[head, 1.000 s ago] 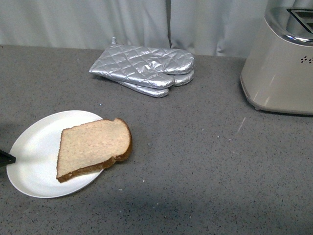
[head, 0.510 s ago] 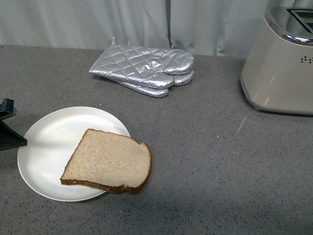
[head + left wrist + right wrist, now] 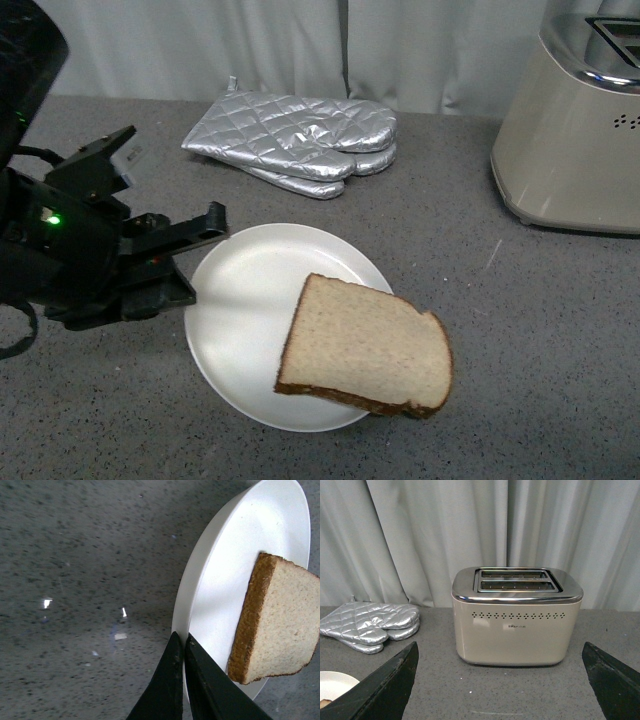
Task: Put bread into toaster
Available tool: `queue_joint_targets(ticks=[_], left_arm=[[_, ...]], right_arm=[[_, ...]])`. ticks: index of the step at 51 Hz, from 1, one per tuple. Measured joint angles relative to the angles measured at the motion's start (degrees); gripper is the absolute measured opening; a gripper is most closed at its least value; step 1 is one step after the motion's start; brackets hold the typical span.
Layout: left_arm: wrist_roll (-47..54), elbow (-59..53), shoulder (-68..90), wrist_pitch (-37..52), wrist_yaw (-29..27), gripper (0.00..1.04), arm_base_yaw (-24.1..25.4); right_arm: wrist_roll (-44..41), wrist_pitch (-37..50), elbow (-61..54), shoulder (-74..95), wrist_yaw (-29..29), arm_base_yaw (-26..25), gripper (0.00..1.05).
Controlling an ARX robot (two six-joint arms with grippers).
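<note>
- A flat slice of light tan wheat bread (image 3: 365, 345) with a dark brown crust is seen lying on a round white plate (image 3: 250, 300) over the grey speckled surface (image 3: 520, 330); its long axis runs from far left to near right; the domed top is pointed right and the straight base left; the right end is carried out past the plate's rim.
- The left end effector (image 3: 192, 292) is set at the plate's left rim and narrowed onto it; in the left wrist view its two dark fingers (image 3: 200, 680) are seen pinching the thin white edge; the slice lies across the plate from it, apart from the fingers, with bare plate between; whether the plate rests on the surface cannot be told.
- A large beige metal toaster (image 3: 570, 140) with a chrome top is stood at the far right, well apart from the slice; quilted silver oven mitts (image 3: 300, 135) are laid at the far middle.
- In the right wrist view the right end effector (image 3: 500, 652) is spread wide with nothing held; the toaster is faced, its two dark slots turned upward.
</note>
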Motion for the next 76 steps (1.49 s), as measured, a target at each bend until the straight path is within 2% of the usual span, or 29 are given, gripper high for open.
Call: queue_joint_targets(ticks=[11,25,38,47,52,54,58,62,64,65,66,67,69,72,73,76], left_arm=[[-9.57,0.33,2.99,5.03,-0.9,0.04,-8.5],[-27.98,7.48,12.7,14.86,-4.5,0.04,-19.56],[-33.31,10.34,14.84,18.29,-4.37,0.04,-22.69],[-33.0,9.4,14.05,18.34,-5.22,0.34,-22.53],[-31.76,5.31,10.88,18.43,-6.43,0.52,-19.87],[-30.86,2.82,8.68,19.28,-6.45,0.59,-17.88],[-26.6,-5.11,1.16,22.62,-8.02,0.75,-9.57],[-16.46,-12.96,-1.73,38.51,-16.31,0.62,-2.8],[-6.58,-21.49,-6.43,51.65,-13.75,0.53,4.35],[-2.03,-26.58,-11.72,55.71,-12.83,0.48,8.35],[4.28,-31.06,-19.5,55.15,-13.33,0.42,12.02],[7.3,-33.59,-25.2,53.27,-14.05,0.39,13.79],[13.22,-38.36,-40.72,43.32,-14.99,0.3,16.2],[18.58,-42.23,-67.23,19.85,-13.07,0.15,16.17],[19.28,-42.23,-73.48,14.69,-12.72,0.12,16.04],[20.87,-42.23,-86.44,6.47,-12.81,0.03,16.02]], right_arm=[[0.0,0.0,0.0,-0.02,0.0,0.0,0.95],[0.0,0.0,0.0,0.0,0.0,0.0,0.95],[0.0,0.0,0.0,0.0,0.0,0.0,0.95],[0.0,0.0,0.0,0.0,0.0,0.0,0.95],[0.0,0.0,0.0,0.0,0.0,0.0,0.95],[0.0,0.0,0.0,0.0,0.0,0.0,0.95],[0.0,0.0,0.0,0.0,0.02,0.0,0.95],[0.0,0.0,0.0,0.0,0.04,0.0,0.95],[0.0,0.0,0.0,0.0,-0.22,0.0,0.95],[0.0,0.0,0.0,0.0,-0.13,0.0,0.95],[0.0,0.0,0.0,0.0,0.02,0.0,0.95],[0.0,0.0,0.0,0.02,0.04,-0.02,0.95],[0.0,0.0,0.0,0.09,0.04,-0.07,0.95],[-0.02,0.04,0.0,0.0,-0.39,-0.07,0.95],[-0.02,0.02,0.0,0.0,-0.37,-0.04,0.95],[0.0,-0.02,0.0,0.0,-0.15,-0.07,0.95]])
